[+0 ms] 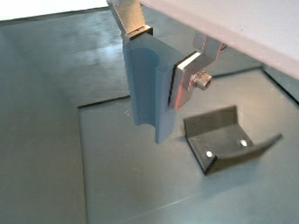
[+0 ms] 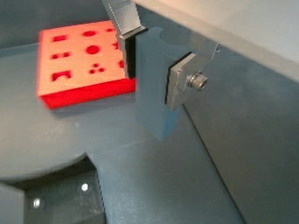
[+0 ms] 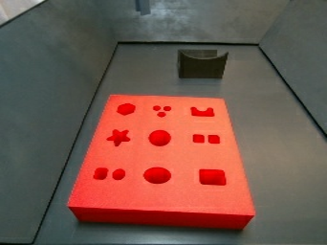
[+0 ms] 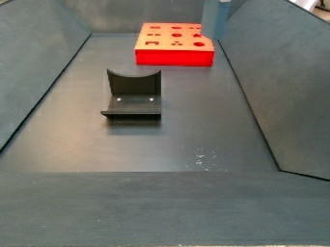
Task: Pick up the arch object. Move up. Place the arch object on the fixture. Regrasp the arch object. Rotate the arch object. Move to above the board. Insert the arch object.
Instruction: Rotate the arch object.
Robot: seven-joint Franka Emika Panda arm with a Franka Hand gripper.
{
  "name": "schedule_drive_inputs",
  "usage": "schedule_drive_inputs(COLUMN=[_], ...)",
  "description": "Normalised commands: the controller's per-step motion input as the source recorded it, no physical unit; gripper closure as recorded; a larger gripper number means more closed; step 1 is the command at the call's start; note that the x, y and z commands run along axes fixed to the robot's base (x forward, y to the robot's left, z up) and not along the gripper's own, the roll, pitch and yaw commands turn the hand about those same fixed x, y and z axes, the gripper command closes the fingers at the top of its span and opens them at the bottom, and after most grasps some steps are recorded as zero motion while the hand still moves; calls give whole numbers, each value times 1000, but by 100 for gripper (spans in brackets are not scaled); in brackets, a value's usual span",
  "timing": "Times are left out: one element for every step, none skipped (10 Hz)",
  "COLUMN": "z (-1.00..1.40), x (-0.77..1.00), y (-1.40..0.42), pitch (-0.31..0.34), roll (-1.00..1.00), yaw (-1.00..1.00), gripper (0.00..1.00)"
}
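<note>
Gripper (image 1: 162,72) is up in the air with its fingers (image 1: 184,79) clamped on the arch object (image 1: 145,83), so pickup and lift look done; the fixture (image 1: 225,137) sits empty below, board (image 2: 84,61) untouched, placing, regrasp, rotate, insert left.

The robot's two-finger gripper (image 1: 162,61) shows close up in both wrist views (image 2: 152,61). Its fingers are flat silver plates: one long, narrow plate (image 1: 131,19) reaches in from the frame edge, and the opposite plate (image 1: 187,79) is shorter and wider, with a round silver screw on its outer face. The jaws are closed on the two sides of a small slate blue-grey elongated arch object (image 1: 145,80), held upright and hanging below the fingertips. In a side view only the held object's lower end (image 3: 141,7) shows at the frame edge, raised high above the floor. The arm itself is out of view.
</note>
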Motion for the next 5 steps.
schedule_drive_inputs(z=[14,14,15,16,16], x=[-32,-26,-25,-24,-24], y=[25,23,22,21,21], pitch=[14,14,15,16,16], roll=[-28,-30,-31,-34,-36], yaw=[-1000,-1000,-1000,-1000,-1000], gripper=[100,100,100,100,100])
